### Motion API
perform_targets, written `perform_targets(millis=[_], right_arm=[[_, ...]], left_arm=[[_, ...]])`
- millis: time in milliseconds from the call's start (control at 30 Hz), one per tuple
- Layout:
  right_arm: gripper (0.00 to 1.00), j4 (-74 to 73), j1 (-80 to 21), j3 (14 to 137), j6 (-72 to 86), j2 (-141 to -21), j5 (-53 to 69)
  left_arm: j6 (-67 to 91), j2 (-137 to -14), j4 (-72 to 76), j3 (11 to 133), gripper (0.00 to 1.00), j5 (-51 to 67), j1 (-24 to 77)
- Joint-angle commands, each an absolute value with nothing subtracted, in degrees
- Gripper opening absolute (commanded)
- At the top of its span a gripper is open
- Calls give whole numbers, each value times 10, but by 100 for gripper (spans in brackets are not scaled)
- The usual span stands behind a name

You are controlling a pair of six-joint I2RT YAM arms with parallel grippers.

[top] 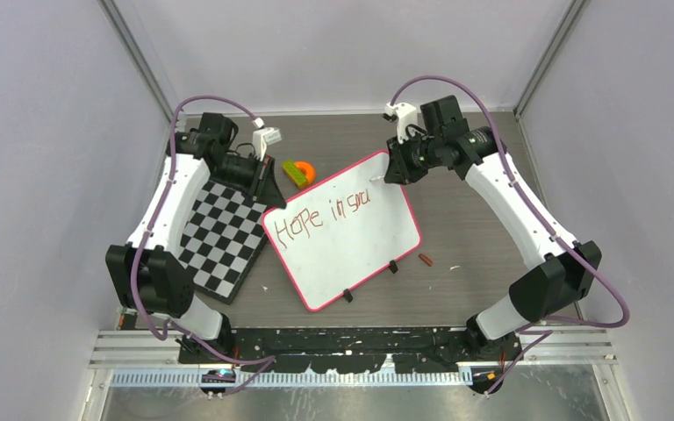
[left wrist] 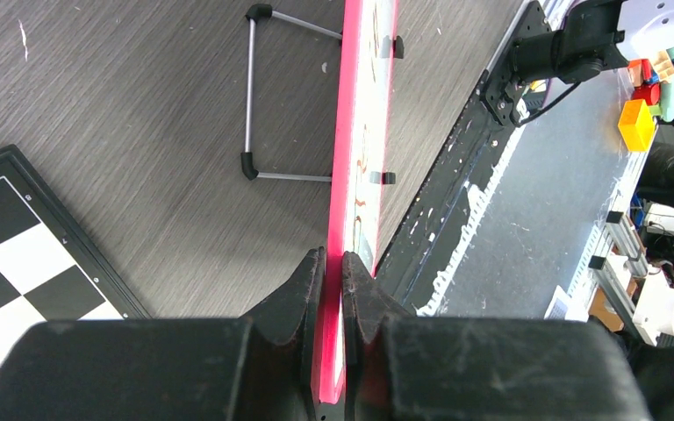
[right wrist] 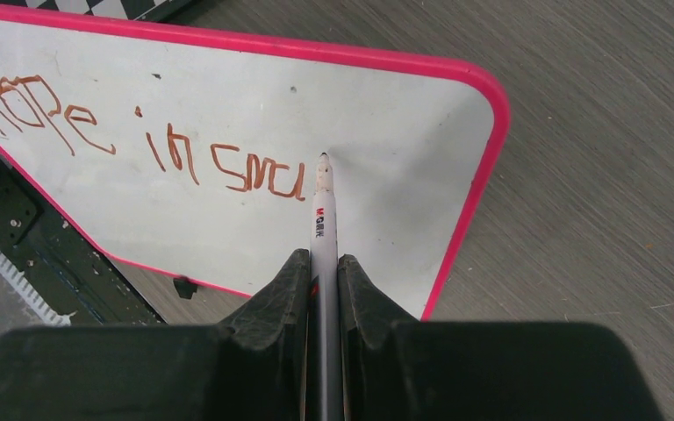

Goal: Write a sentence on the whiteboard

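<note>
A: What's on the left?
B: The left gripper is pinched shut on the whiteboard rim, at the corner beside the checkerboard; the board sits on the bench between the arms.
A: And the sentence?
B: It reads "Hope in sma"; the right gripper is clamped on the marker, tip at the board just right of the last letter.
A: Advice for the strokes?
B: Light, even pressure; match the letter height; little room before the right rim, so probably drop to a second line.
</note>
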State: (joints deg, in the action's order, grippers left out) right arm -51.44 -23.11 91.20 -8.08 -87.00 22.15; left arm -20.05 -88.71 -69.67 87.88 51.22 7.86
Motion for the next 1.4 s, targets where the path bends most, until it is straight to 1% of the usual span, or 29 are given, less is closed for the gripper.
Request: perform_targets(millis=[0,200,400,533,733,1033,1367], right_arm=[[0,-491,-229,940,-81,-883,217],[0,-487,-228,905,-75,-875,223],[0,-484,-228,851,-72,-846,230],[0,-486,-229,836,-76,-828,221],[0,-504,-224,876,-94,-833,202],[0,-506,-220,937,-95,-866,206],[0,-497,-220,934,-93,-889,217]], left_arm=[[-212,-873,-683,868,0,506,85],[-213,-870,-681,861,0,505,85],[-212,-872,-677,861,0,506,86],[-210,-873,-677,861,0,506,88],[-210,-871,-677,862,0,504,90],[-211,-869,-677,862,0,501,91],[-213,-873,-680,865,0,499,91]])
